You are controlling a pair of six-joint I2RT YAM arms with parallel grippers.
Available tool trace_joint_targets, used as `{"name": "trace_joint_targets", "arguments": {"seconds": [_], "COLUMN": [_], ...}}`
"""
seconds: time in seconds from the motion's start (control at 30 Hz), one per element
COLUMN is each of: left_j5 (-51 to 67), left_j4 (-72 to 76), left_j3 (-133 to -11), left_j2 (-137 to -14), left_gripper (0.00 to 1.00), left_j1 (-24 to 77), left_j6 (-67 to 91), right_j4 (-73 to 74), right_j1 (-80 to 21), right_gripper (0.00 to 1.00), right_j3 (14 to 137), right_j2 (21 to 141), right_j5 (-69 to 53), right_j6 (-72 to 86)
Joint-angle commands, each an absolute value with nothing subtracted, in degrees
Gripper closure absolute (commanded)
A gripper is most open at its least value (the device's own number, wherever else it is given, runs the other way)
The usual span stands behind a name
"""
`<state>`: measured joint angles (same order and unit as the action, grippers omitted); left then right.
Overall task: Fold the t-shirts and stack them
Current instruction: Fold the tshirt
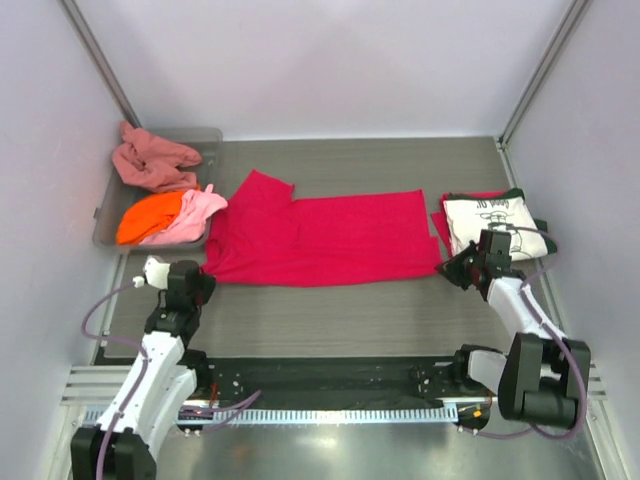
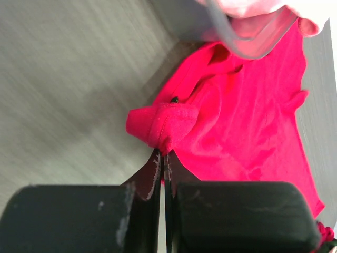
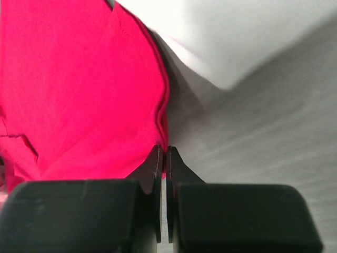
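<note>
A crimson-red t-shirt (image 1: 320,238) lies spread across the middle of the table. My left gripper (image 1: 203,283) is shut on its near left corner; the left wrist view shows the pinched cloth (image 2: 163,129) bunched at the fingertips. My right gripper (image 1: 452,270) is shut on its near right corner, with the red cloth (image 3: 95,95) running away to the left in the right wrist view. A folded cream t-shirt with dark print (image 1: 490,222) lies at the right on top of other folded shirts, just behind the right gripper.
A clear grey bin (image 1: 205,143) at the back left holds a salmon-pink shirt (image 1: 152,160), an orange shirt (image 1: 150,216) and a light pink shirt (image 1: 195,212). Grey walls close in both sides. A black rail runs along the near edge.
</note>
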<state>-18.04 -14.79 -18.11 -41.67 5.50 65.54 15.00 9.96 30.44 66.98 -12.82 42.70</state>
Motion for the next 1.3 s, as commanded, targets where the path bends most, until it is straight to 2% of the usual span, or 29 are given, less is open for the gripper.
{"name": "trace_joint_targets", "arguments": {"seconds": [0.0, 0.2, 0.27, 0.3, 0.33, 0.37, 0.47, 0.53, 0.83, 0.9, 0.93, 1.03, 1.13, 1.27], "left_j5": [-21.4, -22.1, -22.7, -22.9, -22.8, -22.9, -23.3, -22.6, -15.2, -11.2, -8.9, -4.0, -4.1, -4.7], "left_j4": [-21.7, -33.6, -36.0, -37.0, -37.7, -40.0, -42.3, -41.7, -36.1, -34.5, -31.1, -25.4, -21.5, -17.2], "left_j3": [-15.7, -12.6, -11.7, -11.8, -12.0, -12.4, -16.1, -20.1, -35.7, -37.1, -37.4, -38.4, -41.6, -46.8], "left_j2": [-33.9, -20.7, -18.3, -17.8, -17.5, -17.5, -19.1, -21.0, -36.0, -39.1, -40.3, -45.9, -52.0, -59.8], "left_gripper": [1.00, 1.00, 0.94, 0.87, 0.68, 0.42, 0.22, 0.20, 0.19, 0.15, 0.02, 0.00, 0.00, 0.01], "left_j1": [5.3, 5.3, 5.2, 5.2, 5.3, 5.3, 5.3, 5.3, 5.3, 5.4, 5.4, 5.7, 6.2, 6.4], "left_j6": [66.9, 69.4, 70.2, 70.9, 71.1, 71.6, 69.3, 66.2, 49.6, 47.2, 46.3, 45.7, 44.2, 42.5], "right_j4": [14.5, 24.1, 26.4, 28.5, 29.5, 30.2, 32.3, 32.3, 29.0, 27.4, 26.6, 23.7, 22.6, 22.2], "right_j1": [10.3, 10.4, 10.4, 10.4, 10.4, 10.4, 10.4, 10.4, 8.4, 7.7, 7.0, 4.4, 1.4, -2.5], "right_gripper": [0.99, 0.99, 0.98, 0.92, 0.83, 0.56, 0.43, 0.34, 0.36, 0.36, 0.36, 0.33, 0.29, 0.34], "right_j3": [26.2, 24.0, 24.0, 24.2, 24.3, 24.6, 25.7, 26.7, 39.2, 40.9, 42.3, 46.2, 51.9, 58.1], "right_j2": [59.3, 49.2, 46.4, 44.1, 42.8, 41.8, 38.2, 37.4, 50.6, 53.3, 54.7, 61.4, 69.1, 79.1], "right_j5": [-7.2, -2.4, -0.3, 1.7, 2.1, 2.3, 3.1, 2.9, -2.6, -4.0, -4.7, -5.2, -0.3, 7.2], "right_j6": [41.5, 43.0, 43.8, 43.9, 43.9, 43.7, 43.6, 42.3, 32.9, 32.2, 31.6, 31.2, 29.3, 27.8]}}
